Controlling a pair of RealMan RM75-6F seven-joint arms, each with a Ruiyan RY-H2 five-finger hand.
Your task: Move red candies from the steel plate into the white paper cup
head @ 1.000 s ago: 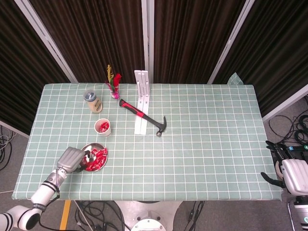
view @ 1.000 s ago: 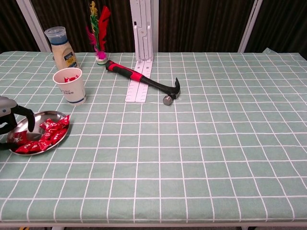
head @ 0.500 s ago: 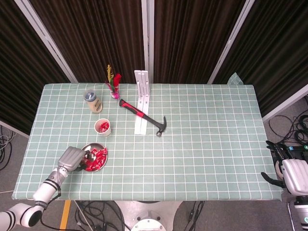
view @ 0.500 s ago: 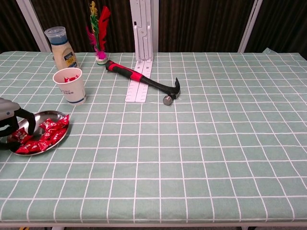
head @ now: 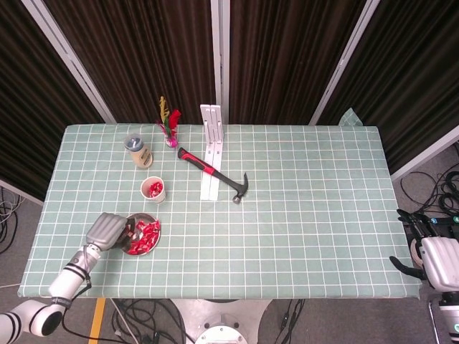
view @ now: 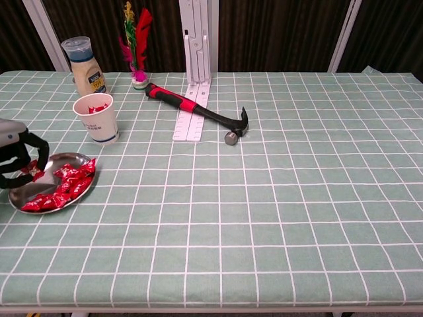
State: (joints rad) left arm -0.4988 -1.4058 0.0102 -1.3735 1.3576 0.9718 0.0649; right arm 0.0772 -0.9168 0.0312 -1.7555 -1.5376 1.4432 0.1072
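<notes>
A steel plate (head: 133, 219) (view: 20, 199) near the table's front left holds several red candies (head: 146, 234) (view: 63, 184). My left hand (head: 107, 230) (view: 16, 157) hovers just above the plate's left rim, fingers curled down, pinching one red candy (view: 32, 173). The white paper cup (head: 154, 190) (view: 97, 119) stands upright just beyond the plate with red candy (view: 98, 107) inside. My right hand (head: 433, 259) hangs off the table's right front corner, fingers apart and holding nothing; the chest view does not show it.
A red-and-black hammer (head: 214, 173) (view: 198, 112) lies across a white bracket (head: 211, 150) (view: 195, 82) at mid table. A capped bottle (head: 138, 150) (view: 84, 65) and a feather shuttlecock (head: 169, 125) (view: 135, 46) stand behind the cup.
My left hand has lifted off the plate with a red candy between its fingers and moved slightly toward the table's back. The right hand has not moved.
</notes>
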